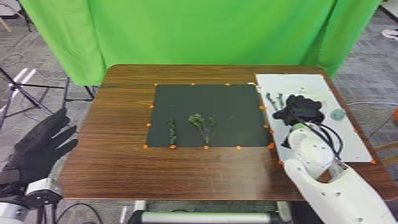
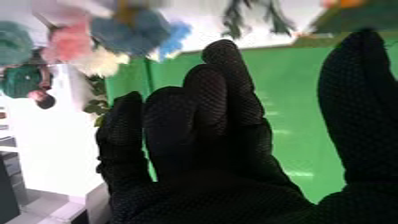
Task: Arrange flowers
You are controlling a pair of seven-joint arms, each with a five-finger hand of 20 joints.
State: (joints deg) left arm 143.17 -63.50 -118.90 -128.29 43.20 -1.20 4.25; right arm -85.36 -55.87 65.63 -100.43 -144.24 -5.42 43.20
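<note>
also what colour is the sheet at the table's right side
White; the sheet shows best in the head view.

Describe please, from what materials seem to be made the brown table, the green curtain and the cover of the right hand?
The table looks like wood or wood-look laminate: brown streaked grain, slight sheen. The curtain seems matte cloth, since it hangs in soft folds. The right hand wears dull black fabric, probably knitted, judging by its fine mesh texture.
</note>
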